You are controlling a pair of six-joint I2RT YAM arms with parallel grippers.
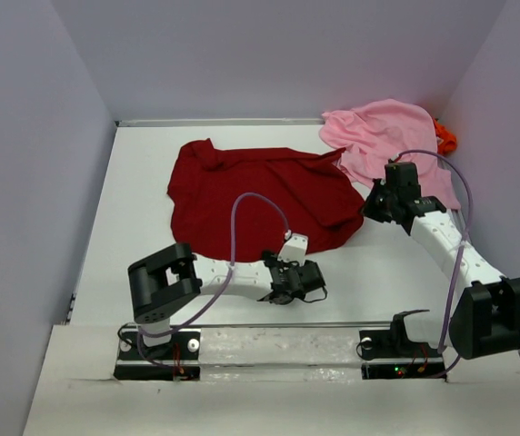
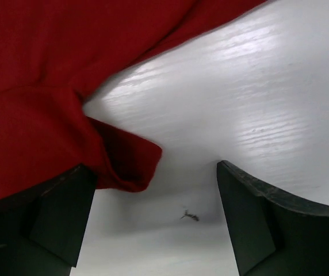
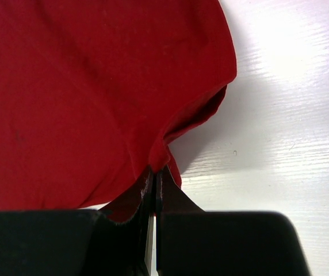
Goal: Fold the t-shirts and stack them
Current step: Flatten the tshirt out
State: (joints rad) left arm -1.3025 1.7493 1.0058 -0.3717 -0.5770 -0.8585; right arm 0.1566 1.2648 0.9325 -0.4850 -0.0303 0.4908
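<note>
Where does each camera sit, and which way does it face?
Top: above and behind, looking down on the table; left arm and right arm show.
Left wrist: on the left arm, looking down past open left fingers at the edge of the red shirt.
Right wrist: on the right arm, looking past shut right fingers pinching the red shirt.
Shared: all show the red shirt.

The white worktop (image 1: 137, 218) carries the dark red t-shirt (image 1: 215, 191) spread across its middle, the light pink t-shirt (image 1: 378, 136) bunched in the far right corner, and the bright orange t-shirt (image 1: 445, 138) just behind it.
</note>
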